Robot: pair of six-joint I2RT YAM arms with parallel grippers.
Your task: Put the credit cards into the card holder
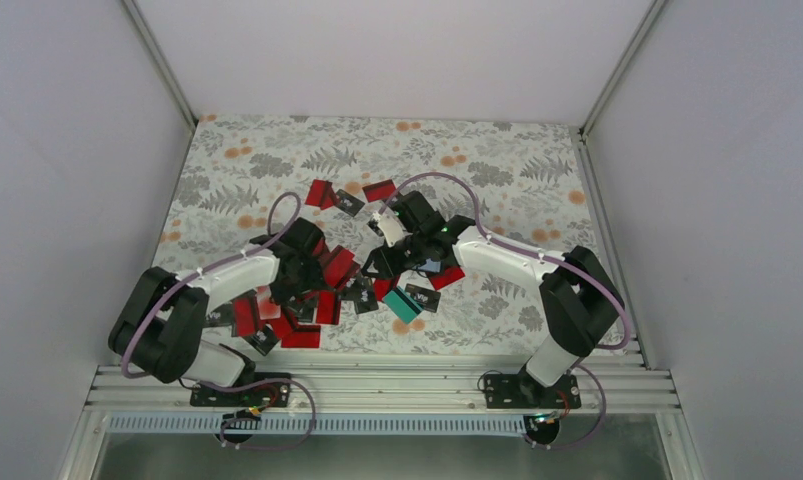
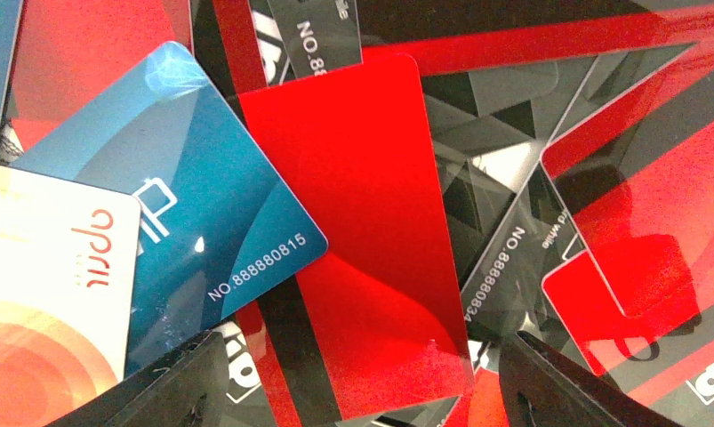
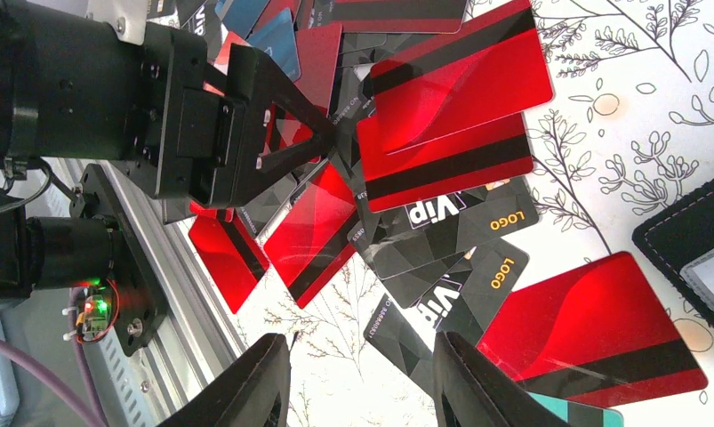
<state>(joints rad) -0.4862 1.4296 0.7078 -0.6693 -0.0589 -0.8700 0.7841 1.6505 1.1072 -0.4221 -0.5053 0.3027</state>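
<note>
the left pincer (image 2: 362, 356) is hovering wide open and empty just above a red card (image 2: 353, 231) in the heap of cards (image 1: 312, 295), so a pick seems to be getting set up. the right pincer (image 3: 360, 347) is hanging half open over the heap's far side, holding nothing. the holder (image 3: 682, 236) is lying on the surface (image 1: 517, 160) just beyond. the next move is probably calling for lowering and pinching that one card alone.

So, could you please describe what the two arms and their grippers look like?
Both the left arm and right arm have white links between bulky black joints, each trailed by a looping lilac cable. The left gripper and right gripper are matte black with angular, tapering fingers.
</note>
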